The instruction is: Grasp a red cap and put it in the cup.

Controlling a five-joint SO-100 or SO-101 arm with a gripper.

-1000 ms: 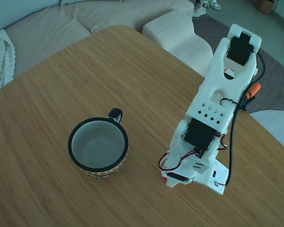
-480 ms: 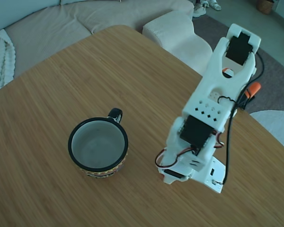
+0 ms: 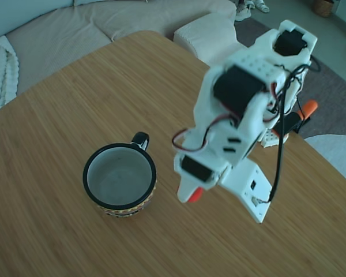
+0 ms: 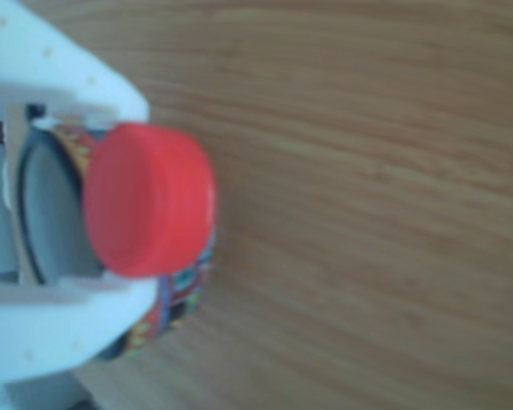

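The red cap is pinched between my white fingers, filling the left of the other view. In the fixed view the red cap peeks out below my gripper, raised above the table just right of the cup. The cup stands upright on the wooden table, black rim and handle, pale grey inside, patterned outside. Behind the cap in the other view, the cup shows its rim and colourful side. My gripper is shut on the cap.
The round wooden table carries only the cup and the arm. A beige sofa lies beyond the far edge, a grey rug at the right. An orange part sits at the arm's base.
The arm has lifted off the table and swung left toward the cup. The red cap, barely seen under the gripper before, now hangs in the air in its grip.
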